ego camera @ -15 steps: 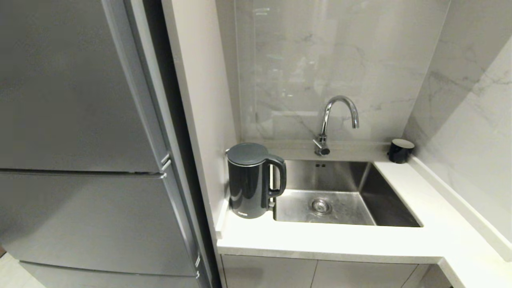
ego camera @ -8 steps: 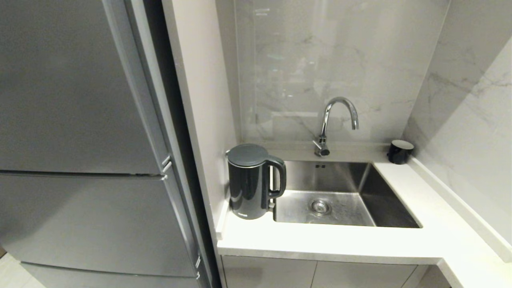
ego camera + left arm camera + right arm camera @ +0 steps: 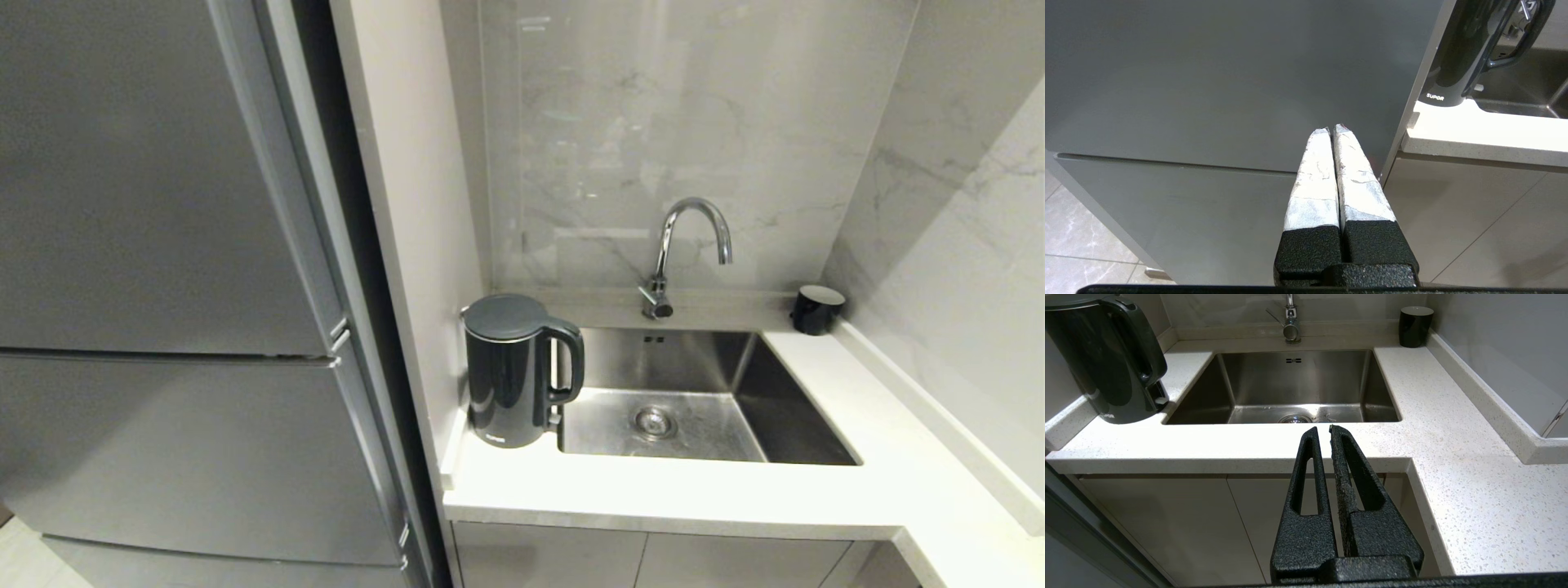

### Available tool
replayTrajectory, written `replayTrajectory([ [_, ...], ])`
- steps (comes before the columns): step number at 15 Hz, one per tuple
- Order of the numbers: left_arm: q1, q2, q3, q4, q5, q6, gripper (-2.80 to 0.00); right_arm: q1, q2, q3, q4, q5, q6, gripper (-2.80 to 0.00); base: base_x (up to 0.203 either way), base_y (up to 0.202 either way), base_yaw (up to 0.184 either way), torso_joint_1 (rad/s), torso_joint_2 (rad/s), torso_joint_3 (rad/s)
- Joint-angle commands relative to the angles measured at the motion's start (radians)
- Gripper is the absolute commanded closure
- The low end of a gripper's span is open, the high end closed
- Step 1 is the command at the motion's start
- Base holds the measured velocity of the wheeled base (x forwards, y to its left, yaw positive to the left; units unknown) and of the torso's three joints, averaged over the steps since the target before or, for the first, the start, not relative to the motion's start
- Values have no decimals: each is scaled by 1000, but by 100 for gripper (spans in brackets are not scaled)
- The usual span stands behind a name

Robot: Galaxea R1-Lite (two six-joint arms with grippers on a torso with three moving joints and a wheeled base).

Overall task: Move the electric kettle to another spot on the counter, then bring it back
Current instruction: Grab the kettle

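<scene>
The electric kettle [image 3: 510, 376] is tall and glossy black with a dark-grey lid. It stands upright on the white counter [image 3: 653, 490], at the left end between the side panel and the sink, its loop handle toward the sink. Neither gripper shows in the head view. My left gripper [image 3: 1332, 130], with white-wrapped fingers, is shut and empty in front of the fridge door, below counter height; the kettle [image 3: 1457, 53] is far off to its side. My right gripper [image 3: 1323, 430] is shut and empty, level with the counter's front edge [image 3: 1229, 459], well away from the kettle [image 3: 1106, 363].
A tall grey fridge [image 3: 163, 286] fills the left, with a white side panel [image 3: 408, 204] between it and the counter. A steel sink [image 3: 759, 392] with a curved faucet [image 3: 682, 245] sits mid-counter. A small black cup [image 3: 816, 309] stands at the back right corner. Cabinet doors [image 3: 1167, 522] lie below.
The whole head view has shifted very slightly as the camera moved. The kettle and the other things on the counter stay where they were.
</scene>
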Motion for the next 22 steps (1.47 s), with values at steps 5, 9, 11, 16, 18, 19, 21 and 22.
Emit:
replayTrajectory([
  [5,0,2,0,0,0,-1,0,0,1,0,1,0,0,0,0,0,0,0,0,0],
  [9,0,2,0,0,0,-2,0,0,1,0,0,0,0,0,1,4,-15,1,0,0],
  [11,0,2,0,0,1,-1,0,0,1,0,0,0,0,0,6,6,-151,1,9,1],
  [16,0,2,0,0,2,-1,0,0,1,0,0,0,0,0,2,7,-172,1,5,7],
  [18,0,2,0,0,0,-1,0,0,1,0,0,0,0,0,3,8,-109,-4,10,5],
  [19,0,2,0,0,1,-1,0,0,1,0,0,0,0,0,0,0,0,0,0,0],
  [21,0,1,0,0,2,-4,0,0,1,0,0,0,0,0,0,0,0,0,0,0],
  [22,2,1,0,0,1,-3,0,0,1,0,0,0,0,0,0,0,0,0,0,0],
])
